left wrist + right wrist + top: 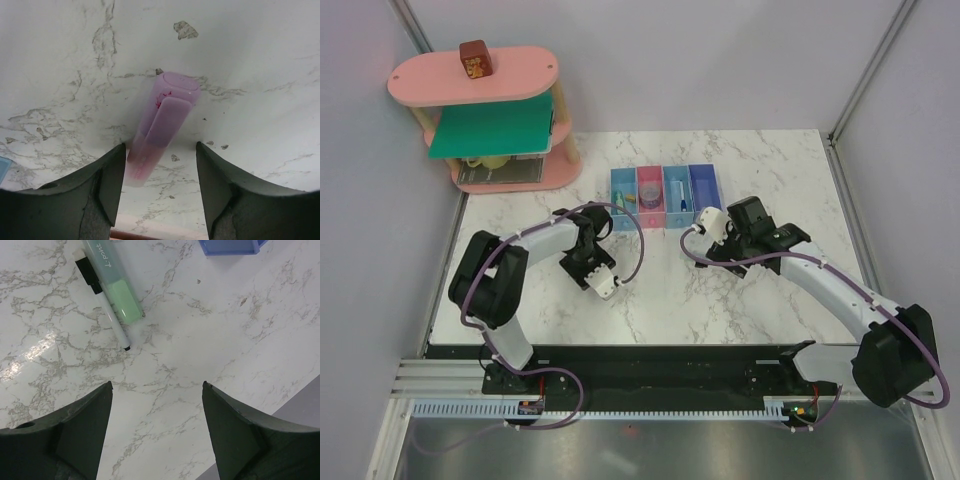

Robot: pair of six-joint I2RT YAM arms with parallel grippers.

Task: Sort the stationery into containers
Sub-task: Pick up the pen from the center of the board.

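A lilac-pink flat bar (pixel 162 122) lies on the marble table. My left gripper (pixel 160 146) is open just over its near end, which lies close to the left finger (pixel 112 170). In the top view the left gripper (pixel 588 262) points down in front of the row of four joined bins (pixel 665 205). My right gripper (pixel 157 384) is open and empty above bare marble. Beyond it lie a mint green bar (pixel 112 277) and a black-and-white pen (pixel 105 310), side by side. The darker blue bin's corner (pixel 230 246) shows at the top. In the top view the right gripper (pixel 748 215) is right of the bins.
Small items lie in the first three bins, among them a round piece (pixel 650 192). A big pink oval shelf (pixel 510 85) with a green panel stands at the back left, with a brown block (pixel 475 58) on top. Grey walls surround the table.
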